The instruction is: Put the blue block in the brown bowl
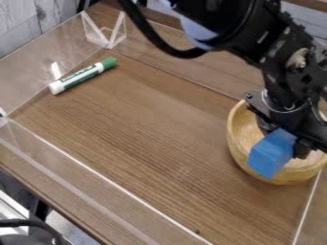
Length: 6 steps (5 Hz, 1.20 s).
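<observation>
The blue block point(270, 156) hangs tilted over the brown bowl point(240, 144) at the right of the table, its lower end in front of the bowl's near rim. My gripper point(284, 140) comes down from above with its black fingers on either side of the block's top, shut on it. The arm hides the far side of the bowl and part of its inside. Whether the block touches the bowl's bottom cannot be told.
A green-and-white marker point(83, 75) lies at the far left of the wooden table. Clear plastic walls point(38, 153) ring the table, with a clear stand point(105, 31) at the back.
</observation>
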Each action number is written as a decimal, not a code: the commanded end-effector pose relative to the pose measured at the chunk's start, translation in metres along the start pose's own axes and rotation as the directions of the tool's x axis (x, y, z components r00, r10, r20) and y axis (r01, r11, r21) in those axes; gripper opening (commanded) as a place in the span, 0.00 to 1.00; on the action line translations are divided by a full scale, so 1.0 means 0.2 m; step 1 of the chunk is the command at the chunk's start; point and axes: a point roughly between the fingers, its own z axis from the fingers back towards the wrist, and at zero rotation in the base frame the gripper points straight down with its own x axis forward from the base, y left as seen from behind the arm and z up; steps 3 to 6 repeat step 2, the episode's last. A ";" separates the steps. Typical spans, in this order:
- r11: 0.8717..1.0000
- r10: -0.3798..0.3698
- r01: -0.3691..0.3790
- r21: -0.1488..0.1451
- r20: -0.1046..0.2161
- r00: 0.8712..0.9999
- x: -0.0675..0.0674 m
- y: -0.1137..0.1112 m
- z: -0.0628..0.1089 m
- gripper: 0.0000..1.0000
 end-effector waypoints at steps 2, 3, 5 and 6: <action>1.000 -0.005 0.006 -0.013 0.040 0.999 0.05 0.00 0.03 0.00; 1.000 -0.005 0.006 -0.013 0.040 0.999 0.05 0.00 0.03 0.00; 1.000 -0.005 0.006 -0.013 0.040 0.999 0.05 0.00 0.03 0.00; 1.000 -0.005 0.006 -0.013 0.040 0.999 0.05 0.00 0.03 0.00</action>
